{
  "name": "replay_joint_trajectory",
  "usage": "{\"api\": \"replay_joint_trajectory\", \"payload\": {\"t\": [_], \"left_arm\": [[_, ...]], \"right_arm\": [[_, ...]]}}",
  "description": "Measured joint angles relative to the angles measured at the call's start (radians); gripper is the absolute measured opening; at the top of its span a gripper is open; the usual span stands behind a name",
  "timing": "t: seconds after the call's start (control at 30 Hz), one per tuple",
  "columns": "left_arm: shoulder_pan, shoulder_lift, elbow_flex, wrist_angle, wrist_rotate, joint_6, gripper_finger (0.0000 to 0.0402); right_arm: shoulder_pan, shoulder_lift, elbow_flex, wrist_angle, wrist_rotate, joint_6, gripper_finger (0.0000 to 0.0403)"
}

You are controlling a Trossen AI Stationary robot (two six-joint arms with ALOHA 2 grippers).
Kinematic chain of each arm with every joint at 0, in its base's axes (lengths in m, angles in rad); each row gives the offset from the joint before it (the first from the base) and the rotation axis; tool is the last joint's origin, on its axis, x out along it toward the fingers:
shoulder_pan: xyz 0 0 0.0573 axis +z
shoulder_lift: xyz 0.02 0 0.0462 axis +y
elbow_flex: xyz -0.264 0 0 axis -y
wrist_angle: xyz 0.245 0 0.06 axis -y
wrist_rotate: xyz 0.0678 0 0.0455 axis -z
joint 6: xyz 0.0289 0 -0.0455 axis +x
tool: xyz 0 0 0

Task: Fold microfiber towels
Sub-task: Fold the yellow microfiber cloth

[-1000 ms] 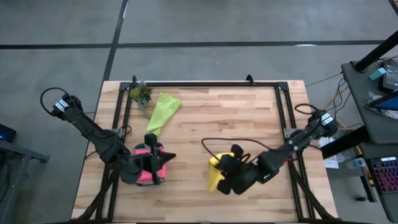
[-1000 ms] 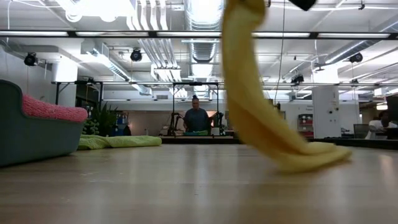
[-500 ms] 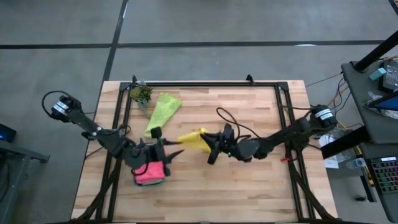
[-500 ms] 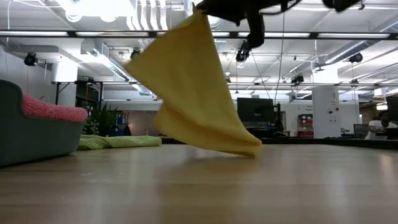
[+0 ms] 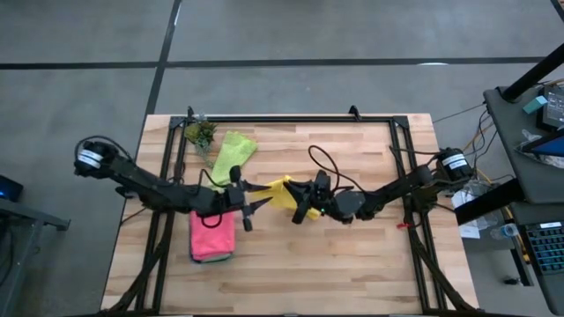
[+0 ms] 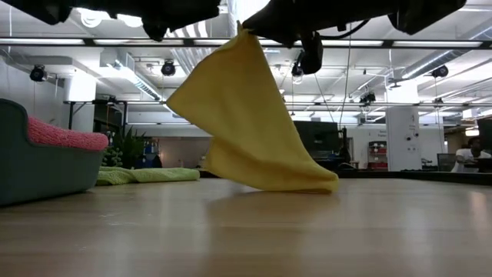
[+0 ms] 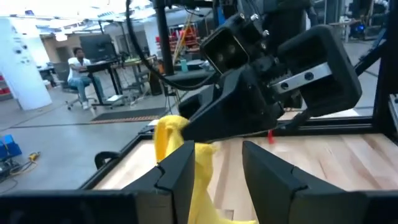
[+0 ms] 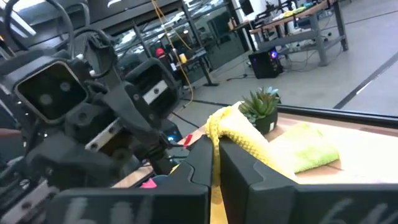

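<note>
Right gripper is pinched shut on the top corner of the yellow towel, holding it up over the middle of the table so the cloth hangs in a loose triangle. In the low view the yellow towel's bottom edge drapes onto the wood while the rest is lifted clear.

Left gripper sits just left of that same towel, jaws parted with nothing in them, fingertips pointed at the hanging cloth. From the left wrist view you can see the yellow fabric right between and just past its two fingers, but they aren't squeezing it.

Moving outward: the pink towel lies as a neat folded rectangle near the left front of the table, just in front of the left arm. The lime green towel is spread out loosely at the far left, right beside the small potted plant in the far left corner.

Room-wise, the whole right half and the near centre of the table are bare wood, so lots of space there. A dark metal frame runs along the far edge and both sides.

In the low view a teal tray stands at the left with a pink cloth mounded in it.
</note>
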Motion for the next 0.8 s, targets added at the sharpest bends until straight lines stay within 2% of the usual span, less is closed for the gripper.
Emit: {"api": "replay_joint_trajectory", "payload": {"t": [0.2,0.37,0.57,0.8], "left_arm": [[0.036,0.136,0.020,0.127,0.023,0.001,0.0120],[0.053,0.217,0.036,0.214,-0.011,0.002,0.0120],[0.061,0.255,0.065,0.217,-0.046,0.000,0.0113],[0.061,0.257,0.065,0.217,-0.096,0.002,0.0068]], "right_arm": [[-0.007,0.000,0.000,-0.001,0.002,0.000,0.0009],[-0.009,0.000,0.000,-0.007,0.002,0.000,0.0009],[-0.010,0.000,0.000,-0.007,0.004,0.000,0.0009],[-0.010,0.000,0.000,-0.010,0.003,0.000,0.0009]]}}
